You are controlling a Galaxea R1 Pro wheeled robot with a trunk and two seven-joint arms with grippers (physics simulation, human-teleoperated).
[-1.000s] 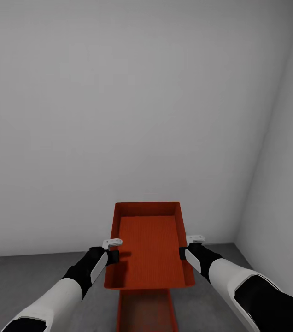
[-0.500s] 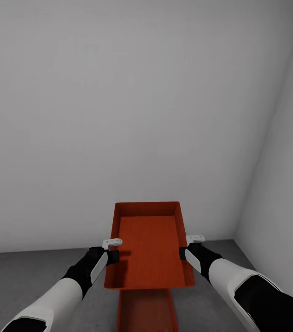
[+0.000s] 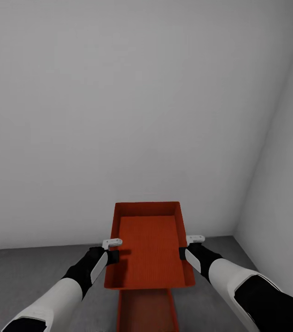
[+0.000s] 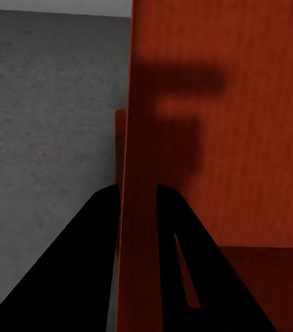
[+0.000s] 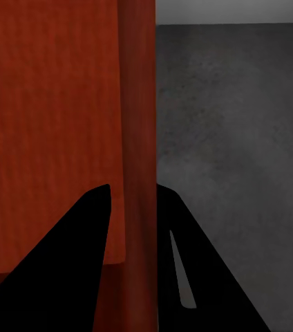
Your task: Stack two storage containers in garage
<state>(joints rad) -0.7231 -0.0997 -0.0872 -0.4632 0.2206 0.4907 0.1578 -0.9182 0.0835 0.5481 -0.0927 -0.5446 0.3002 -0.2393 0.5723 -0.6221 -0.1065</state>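
Note:
I hold a red-orange storage container (image 3: 149,246) in the air with both grippers. My left gripper (image 3: 111,255) is shut on its left wall (image 4: 138,180), one finger on each side of it. On the right wall (image 5: 137,159) my right gripper (image 3: 182,252) is shut the same way. The second storage container (image 3: 146,311) lies on the dark grey concrete floor (image 3: 26,276) directly below the held one, its near part showing at the bottom of the head view. Both bins are empty.
Plain pale grey walls (image 3: 119,115) of the garage stand close ahead and meet in a corner at the right (image 3: 252,184). Bare concrete lies to the left and right of the lower bin.

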